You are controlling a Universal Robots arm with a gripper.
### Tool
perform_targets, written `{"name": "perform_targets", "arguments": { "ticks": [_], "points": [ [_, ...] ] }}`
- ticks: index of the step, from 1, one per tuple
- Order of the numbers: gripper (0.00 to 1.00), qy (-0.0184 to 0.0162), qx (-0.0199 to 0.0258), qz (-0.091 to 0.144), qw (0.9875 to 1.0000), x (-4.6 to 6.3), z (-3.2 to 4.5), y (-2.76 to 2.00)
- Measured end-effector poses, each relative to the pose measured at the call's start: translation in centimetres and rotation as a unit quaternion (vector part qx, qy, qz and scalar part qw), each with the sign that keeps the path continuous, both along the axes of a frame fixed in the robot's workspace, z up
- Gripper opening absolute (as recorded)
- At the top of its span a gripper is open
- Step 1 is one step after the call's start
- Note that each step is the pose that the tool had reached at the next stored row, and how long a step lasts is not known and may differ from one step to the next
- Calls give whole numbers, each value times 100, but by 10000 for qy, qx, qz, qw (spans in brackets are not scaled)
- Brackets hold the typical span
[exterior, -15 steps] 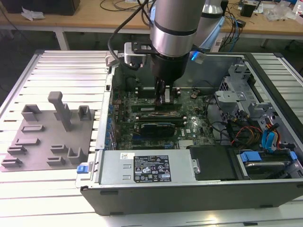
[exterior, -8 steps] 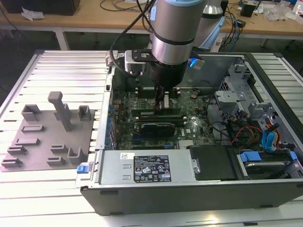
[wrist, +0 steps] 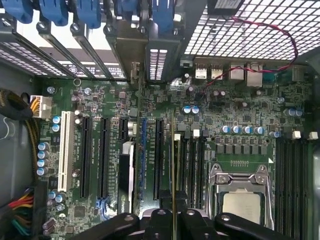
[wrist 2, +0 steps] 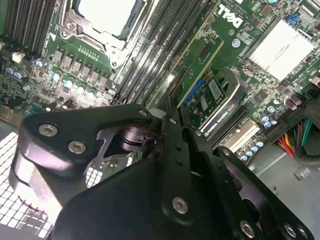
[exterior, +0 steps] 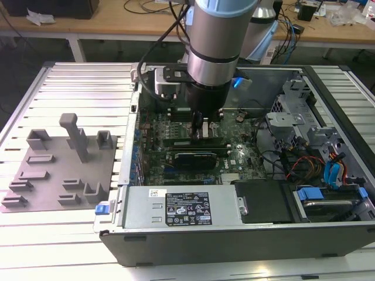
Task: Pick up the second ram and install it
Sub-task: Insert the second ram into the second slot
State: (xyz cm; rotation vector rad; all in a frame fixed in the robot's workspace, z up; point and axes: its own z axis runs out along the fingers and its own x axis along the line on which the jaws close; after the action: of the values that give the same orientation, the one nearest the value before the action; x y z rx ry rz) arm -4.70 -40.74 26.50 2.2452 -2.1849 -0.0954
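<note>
The tool (exterior: pixel 201 130) is being held low inside the open computer case (exterior: pixel 328 88), directly over the motherboard (exterior: pixel 234 158), in the exterior view. Its fingers (wrist: pixel 159 220) are being pressed together on the second ram (wrist: pixel 174 170), which is being gripped on edge as a thin green stick. In the first wrist view the stick is being kept upright in line with the memory slots (wrist: pixel 192 170), just beside the processor socket (wrist: pixel 240 200), with the long black expansion slots (wrist: pixel 102 155) on its other side. In the second wrist view the same green board (wrist 2: pixel 197 67) is being shown running away from the fingertips (wrist 2: pixel 172 130), next to the black graphics card (wrist 2: pixel 220 95) and parallel to the empty slots (wrist 2: pixel 150 65). Whether the stick is already being seated in its slot cannot be told. On the exterior view's left, a grey parts fixture (exterior: pixel 58 170) is resting on the slatted counter (exterior: pixel 76 82), right beside the case.
</note>
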Motion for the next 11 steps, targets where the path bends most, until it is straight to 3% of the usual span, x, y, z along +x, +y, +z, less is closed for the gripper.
{"name": "perform_targets", "arguments": {
  "ticks": [11],
  "points": [
    [11,0,0,0,10000,0,-183,0]
  ]
}}
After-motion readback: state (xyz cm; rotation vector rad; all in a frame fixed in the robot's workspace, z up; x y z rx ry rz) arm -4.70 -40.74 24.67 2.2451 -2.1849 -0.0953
